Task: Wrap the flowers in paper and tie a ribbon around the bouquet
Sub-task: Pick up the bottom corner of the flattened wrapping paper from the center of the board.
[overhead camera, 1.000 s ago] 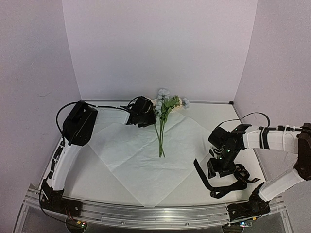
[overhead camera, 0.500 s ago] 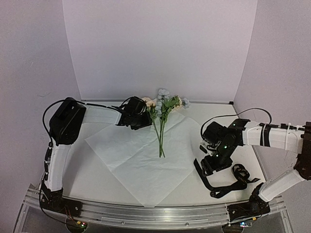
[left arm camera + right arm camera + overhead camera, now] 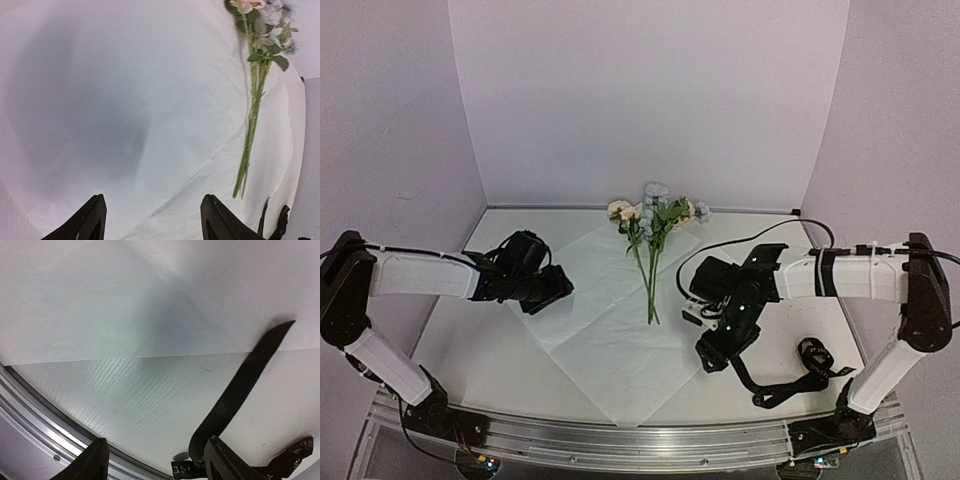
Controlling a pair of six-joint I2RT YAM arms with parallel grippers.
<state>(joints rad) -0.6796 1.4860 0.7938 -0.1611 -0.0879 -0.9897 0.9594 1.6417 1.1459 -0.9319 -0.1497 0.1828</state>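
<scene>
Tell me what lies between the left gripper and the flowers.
Only the paper, bare, lies between the left gripper and the flowers; the left wrist view shows it.

We see the flowers [image 3: 655, 215] with peach-pink and pale blue-grey blooms, green leaves and thin green stems. The paper [image 3: 610, 330] is plain white and faintly see-through. The table [image 3: 490, 350] is off-white, and the right wrist view shows fine ribbed stripes on it. The ribbon [image 3: 240, 385] is black with small pale lettering. The left gripper [image 3: 558, 290] and right gripper [image 3: 712, 355] are black. The left arm [image 3: 420, 275] and right arm [image 3: 850, 275] are white with black joints. The walls [image 3: 650, 100] are pale lilac and the rail [image 3: 620, 437] is silver.
</scene>
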